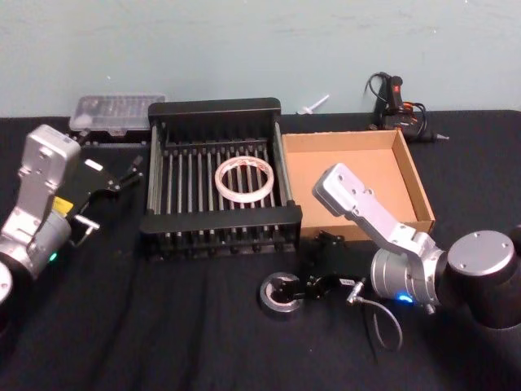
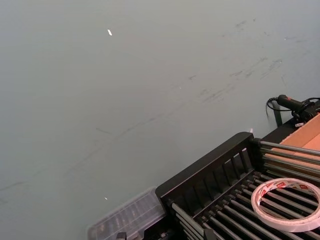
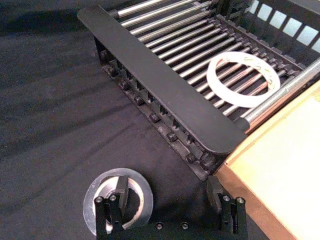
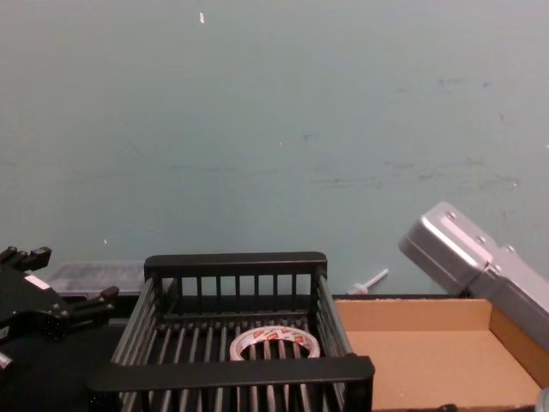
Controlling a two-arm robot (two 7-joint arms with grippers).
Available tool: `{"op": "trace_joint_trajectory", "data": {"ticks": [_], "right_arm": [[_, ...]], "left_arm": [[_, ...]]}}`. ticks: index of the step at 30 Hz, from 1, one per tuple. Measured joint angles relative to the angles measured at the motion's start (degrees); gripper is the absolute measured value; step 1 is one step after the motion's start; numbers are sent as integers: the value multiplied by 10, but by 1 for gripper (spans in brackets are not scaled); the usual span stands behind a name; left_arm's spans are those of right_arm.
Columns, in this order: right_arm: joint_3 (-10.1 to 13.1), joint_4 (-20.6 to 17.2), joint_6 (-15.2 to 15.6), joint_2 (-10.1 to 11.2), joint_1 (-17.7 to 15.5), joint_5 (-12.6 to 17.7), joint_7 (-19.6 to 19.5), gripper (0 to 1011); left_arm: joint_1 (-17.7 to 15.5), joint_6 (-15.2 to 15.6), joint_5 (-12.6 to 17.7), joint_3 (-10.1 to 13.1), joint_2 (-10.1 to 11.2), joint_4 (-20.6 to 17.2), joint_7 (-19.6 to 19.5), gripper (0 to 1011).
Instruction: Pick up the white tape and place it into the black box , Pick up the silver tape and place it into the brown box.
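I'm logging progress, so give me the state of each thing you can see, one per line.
white tape: lying flat on the slatted floor of the black box.
black box: upright, holding the white tape.
silver tape: flat on the table in front of the black box, not lifted.
brown box: open, nothing in it.
right gripper: open, one finger inside the silver tape's core.
left gripper: open, left of the black box, holding nothing.

No legible text (red marks unreadable)
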Motion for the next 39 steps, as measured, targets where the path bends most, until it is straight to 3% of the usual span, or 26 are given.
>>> {"op": "trace_joint_trajectory", "data": {"ticks": [28, 32, 39], "right_arm": [[-9, 4, 4, 1, 4, -6, 10, 1002], [-9, 5, 4, 1, 4, -6, 10, 944], [-9, 5, 5, 1, 4, -6, 9, 743]], "left_arm": [[0, 0, 0, 0, 0, 0, 0, 1001], [0, 0, 0, 0, 0, 0, 0, 1001], [0, 0, 0, 0, 0, 0, 0, 1001]]}}
